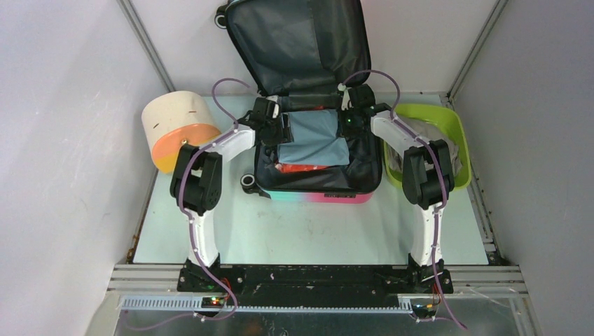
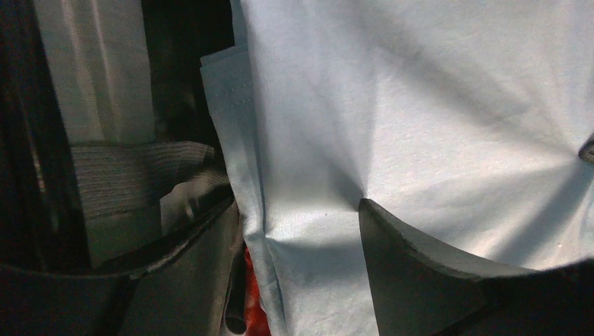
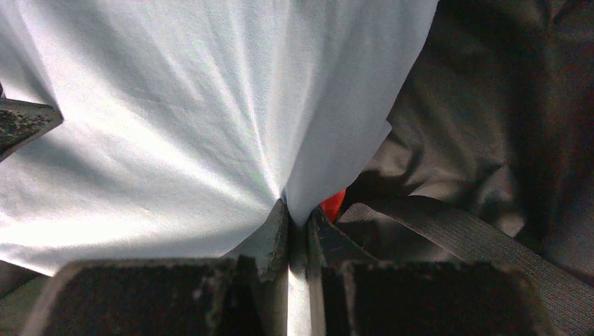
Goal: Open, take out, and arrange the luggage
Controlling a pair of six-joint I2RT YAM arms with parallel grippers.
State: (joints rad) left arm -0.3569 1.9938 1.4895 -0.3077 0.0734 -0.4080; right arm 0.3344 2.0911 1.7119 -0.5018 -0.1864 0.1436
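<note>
The luggage (image 1: 319,196), a pink-to-teal hard-shell suitcase, lies open at the back of the table with its dark lid (image 1: 298,42) propped upright. Inside lies a folded light blue garment (image 1: 315,136). My left gripper (image 1: 284,129) stands open over the garment's left edge (image 2: 420,105). In the left wrist view the left gripper (image 2: 298,210) straddles that edge, and one fingertip (image 2: 371,217) dents the cloth. My right gripper (image 1: 348,122) is at the garment's right edge. In the right wrist view the right gripper (image 3: 298,210) is shut on a pinched fold of the blue garment (image 3: 175,105).
A red item (image 1: 301,168) peeks out under the garment. A grey strap (image 3: 455,238) crosses the dark lining (image 3: 490,105). A cream-and-orange cylinder (image 1: 178,129) lies left of the suitcase. A lime-green tub (image 1: 434,119) holding crumpled material stands to its right. Walls close in on both sides.
</note>
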